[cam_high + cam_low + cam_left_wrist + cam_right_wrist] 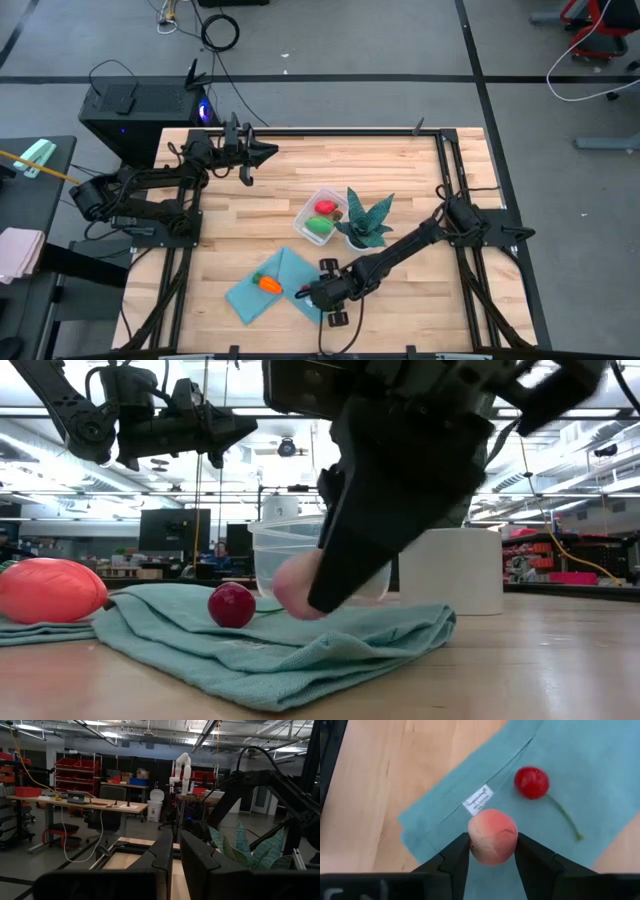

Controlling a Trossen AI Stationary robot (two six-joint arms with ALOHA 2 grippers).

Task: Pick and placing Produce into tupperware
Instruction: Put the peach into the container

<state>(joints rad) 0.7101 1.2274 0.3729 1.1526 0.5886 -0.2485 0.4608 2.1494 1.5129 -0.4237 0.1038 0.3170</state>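
Observation:
A folded teal cloth [262, 292] lies near the table's near edge with an orange carrot-like piece [268, 284] on it. My right gripper [312, 291] is low over the cloth's right part, shut on a pale pink round piece [492, 843]. A red cherry [531, 782] with a green stem lies on the cloth just beyond it. The clear tupperware [322, 214] sits mid-table with a red piece [326, 207] and a green oval [318, 226] inside. My left gripper [246, 158] hangs raised over the far-left part of the table, shut on nothing. My right gripper pinches the pink round piece across its middle [472, 844], one finger on each side. The fingers [345, 565] come from above, slanting down. The piece's underside [296, 610] is right at the cloth; I cannot tell whether it is lifted clear.
A spiky teal-leaved plant in a white pot [364, 226] stands right beside the tupperware, on its right. Dark frame rails run along the table's left and right sides. Bare wood lies between the cloth and the tupperware and across the table's far part.

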